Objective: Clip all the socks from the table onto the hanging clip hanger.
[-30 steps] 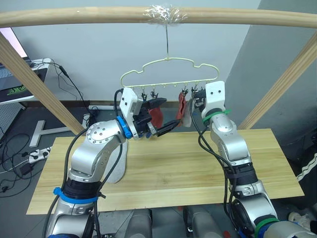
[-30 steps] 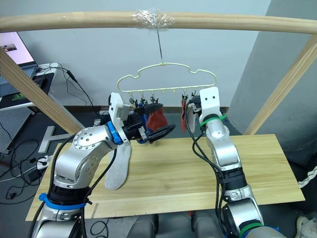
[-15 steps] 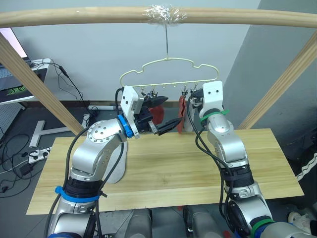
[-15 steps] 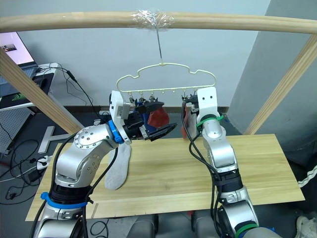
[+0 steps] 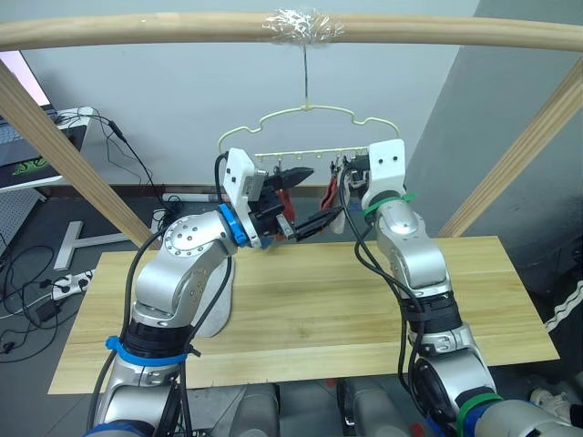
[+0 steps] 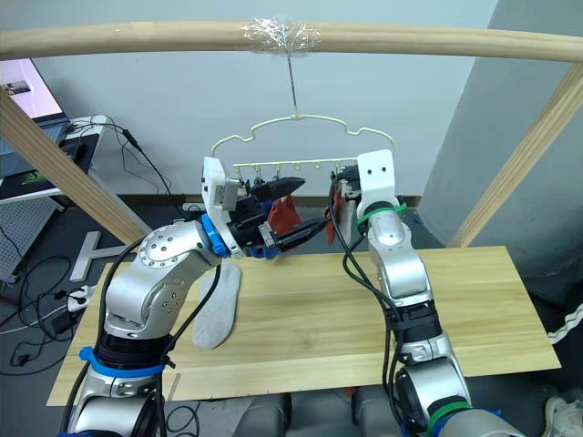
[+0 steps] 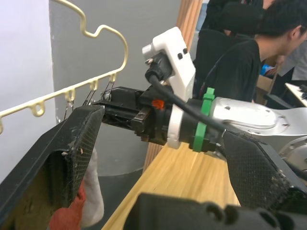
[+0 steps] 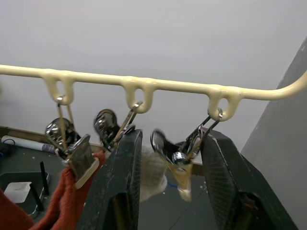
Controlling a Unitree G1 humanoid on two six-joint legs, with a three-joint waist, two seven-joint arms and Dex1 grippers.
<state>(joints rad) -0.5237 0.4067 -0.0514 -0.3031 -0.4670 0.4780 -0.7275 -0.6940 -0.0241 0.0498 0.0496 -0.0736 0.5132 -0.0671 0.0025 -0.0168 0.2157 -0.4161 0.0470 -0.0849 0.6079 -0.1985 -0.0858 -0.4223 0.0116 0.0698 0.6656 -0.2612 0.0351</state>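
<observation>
A soft grey sock (image 6: 217, 309) lies limp at 9 o'clock on the plank surface (image 6: 474, 309). Beyond it, the left end effector (image 6: 296, 211) is spread, a rust sock (image 6: 284, 214) hanging past its fingers. The right end effector (image 8: 170, 191) straddles a steel clip (image 8: 178, 160), fingers apart. The thin wire hanger (image 5: 305, 114) could swing, so the clip might slip free.

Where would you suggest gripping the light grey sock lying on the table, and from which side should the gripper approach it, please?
Probably at the bare rounded end of the light grey sock nearest the robot, coming down from above. It lies flat and lengthwise on the table, and its far end sits under the left arm, whose left gripper is open up by the clip hanger.
</observation>
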